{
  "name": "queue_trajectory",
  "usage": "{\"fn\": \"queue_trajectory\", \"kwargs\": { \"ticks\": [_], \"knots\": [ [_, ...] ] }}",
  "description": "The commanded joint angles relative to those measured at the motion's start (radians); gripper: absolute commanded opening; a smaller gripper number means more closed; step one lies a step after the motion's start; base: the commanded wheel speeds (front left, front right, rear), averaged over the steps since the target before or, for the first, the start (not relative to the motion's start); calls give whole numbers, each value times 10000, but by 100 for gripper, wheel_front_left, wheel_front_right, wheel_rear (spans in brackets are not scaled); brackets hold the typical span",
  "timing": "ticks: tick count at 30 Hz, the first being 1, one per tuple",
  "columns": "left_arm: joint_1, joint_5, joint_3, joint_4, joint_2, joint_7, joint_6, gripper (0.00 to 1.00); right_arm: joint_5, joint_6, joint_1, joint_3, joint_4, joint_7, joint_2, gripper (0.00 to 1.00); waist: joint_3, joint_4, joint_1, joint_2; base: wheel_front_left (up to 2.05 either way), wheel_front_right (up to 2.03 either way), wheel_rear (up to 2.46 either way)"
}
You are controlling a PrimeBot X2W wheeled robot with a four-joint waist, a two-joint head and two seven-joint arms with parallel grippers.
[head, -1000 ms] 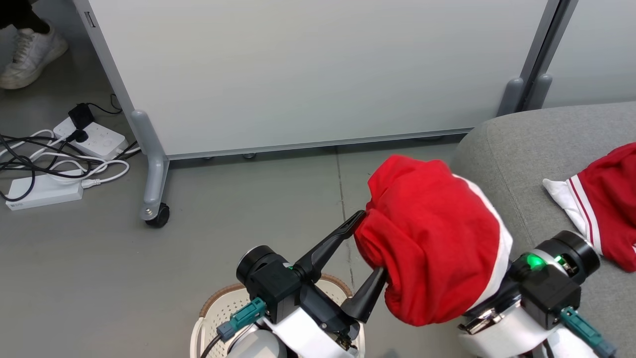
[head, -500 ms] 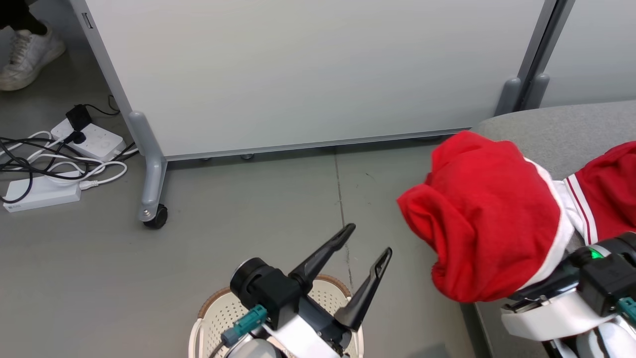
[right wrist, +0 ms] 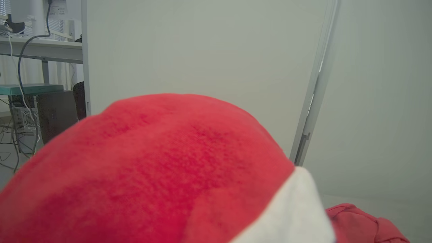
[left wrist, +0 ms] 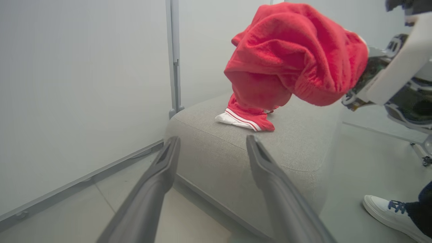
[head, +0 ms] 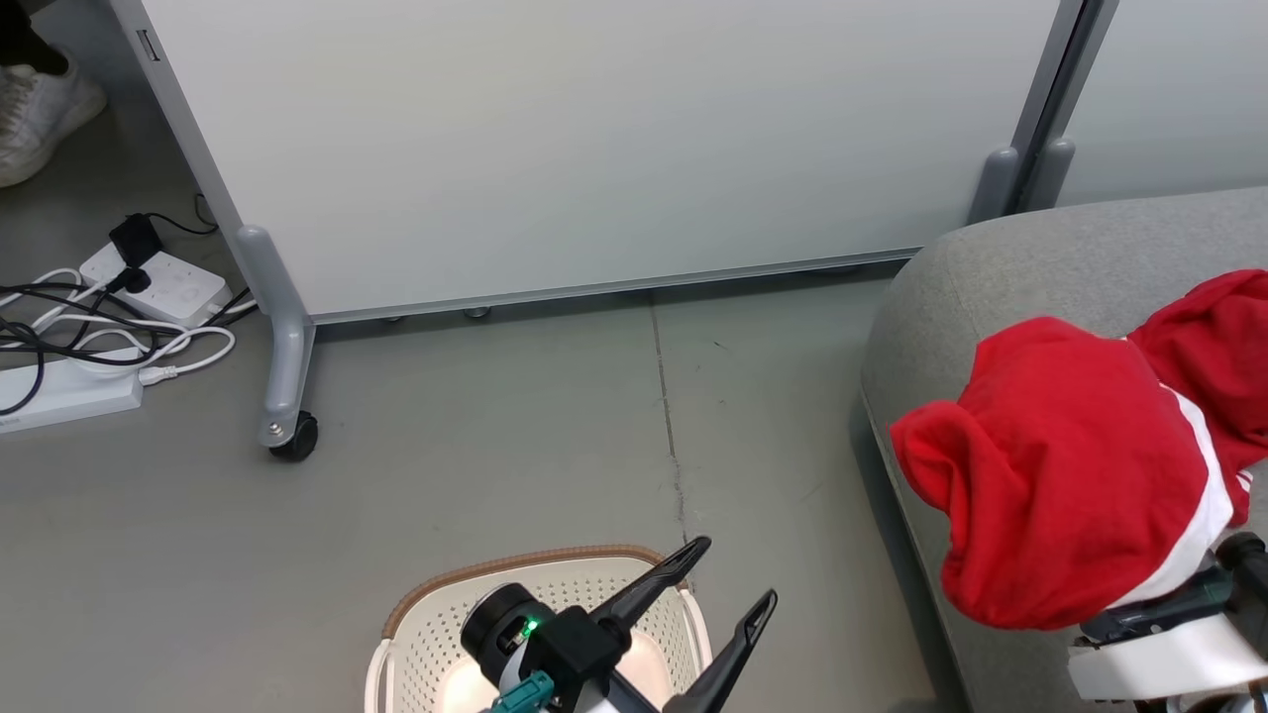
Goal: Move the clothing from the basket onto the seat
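**Head view, left to right.** A person's white shoe is cut off by the top-left corner. Below it lie white power strips with tangled black and white cables, cropped by the left edge. A pale grey partition panel on a grey castor leg spans the background.

At the bottom edge stands the cream-white perforated plastic basket with a brown woven-look rim. Its near part is cut off and its middle is hidden by the left arm. The left gripper is above the basket's right rim, its jaws released, spread wide and grasping nothing. They point up and to the right.

The large grey fabric-upholstered seat with a rounded corner occupies the right. Above its near-left part is the carried garment, a bright red soft fabric bundle with a white trim band. The right gripper has its jaws buried in the cloth, clenched on the carried garment.

In the left wrist view the bundle's long axis slants from the right wrist, white band end, down to a drooping lobe. The second garment, also bright red, lies on the seat and is cropped by the right edge. Whether the two garments touch cannot be told.
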Motion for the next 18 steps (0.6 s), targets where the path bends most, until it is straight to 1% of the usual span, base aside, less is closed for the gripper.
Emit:
{"fn": "queue_trajectory", "kwargs": {
  "ticks": [1,6,18],
  "knots": [
    [80,92,-46,59,133,-4,-9,100,-62,-2,128,-125,79,-30,5,0,5,-23,0,-1,0,0,0],
    [202,119,-228,217,217,-4,-9,100,-34,-2,245,-269,255,-30,44,0,21,-50,0,-1,0,0,0],
    [260,52,-198,389,124,-4,-9,100,104,-2,322,-418,443,-30,184,0,-15,12,0,-1,0,0,0]
  ]
}}
